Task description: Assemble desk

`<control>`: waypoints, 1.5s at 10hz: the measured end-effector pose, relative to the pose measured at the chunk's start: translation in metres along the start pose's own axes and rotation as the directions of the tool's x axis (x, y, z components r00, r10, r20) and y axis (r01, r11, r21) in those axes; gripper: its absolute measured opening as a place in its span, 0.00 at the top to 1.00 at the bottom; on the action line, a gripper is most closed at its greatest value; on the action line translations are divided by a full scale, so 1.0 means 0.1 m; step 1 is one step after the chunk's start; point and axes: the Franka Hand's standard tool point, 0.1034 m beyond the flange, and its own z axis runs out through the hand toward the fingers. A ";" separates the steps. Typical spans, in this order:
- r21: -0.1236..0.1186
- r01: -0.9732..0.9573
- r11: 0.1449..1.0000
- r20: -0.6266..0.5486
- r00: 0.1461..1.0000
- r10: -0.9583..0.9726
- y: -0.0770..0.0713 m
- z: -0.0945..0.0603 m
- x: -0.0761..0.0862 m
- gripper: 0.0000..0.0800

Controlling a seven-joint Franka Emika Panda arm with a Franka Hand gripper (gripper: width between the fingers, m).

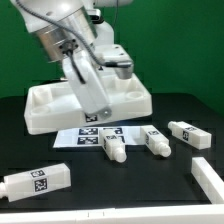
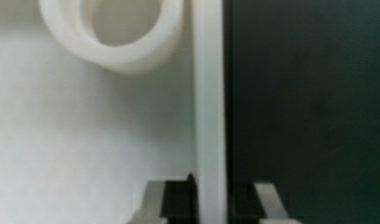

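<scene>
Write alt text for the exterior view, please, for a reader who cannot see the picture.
A white robot arm leans over a black table, its end effector down on the near edge of the white desk top. In front lies the marker board, and several loose tagged legs lie near it.

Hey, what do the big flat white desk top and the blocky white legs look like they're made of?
Large flat white desk top: looks like rigid plastic with a matte finish, going by its uniform colour, rounded moulded socket and soft sheen. Blocky white square legs: apparently the same opaque plastic. Their black-and-white tags are probably printed stickers.
</scene>
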 end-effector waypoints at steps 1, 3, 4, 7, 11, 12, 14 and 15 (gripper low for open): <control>0.003 0.005 1.000 -0.006 1.000 -0.005 -0.02 0.03 0.04 0.93; 0.001 0.005 1.000 -0.006 1.000 -0.005 -0.01 0.04 0.04 0.93; -0.001 0.005 1.000 -0.006 1.000 -0.005 -0.01 0.05 0.04 0.93; -0.014 -0.064 0.998 -0.067 0.996 0.063 -0.45 0.29 -0.38 0.93; -0.038 -0.090 0.995 -0.110 0.990 0.086 -0.73 0.44 -0.52 0.93; -0.042 -0.090 0.995 -0.111 0.990 0.084 -0.73 0.46 -0.52 0.93; -0.060 -0.067 0.996 -0.210 0.976 0.053 -0.77 0.62 -0.47 0.93; -0.052 -0.058 0.997 -0.238 0.970 0.044 -0.86 0.67 -0.49 0.93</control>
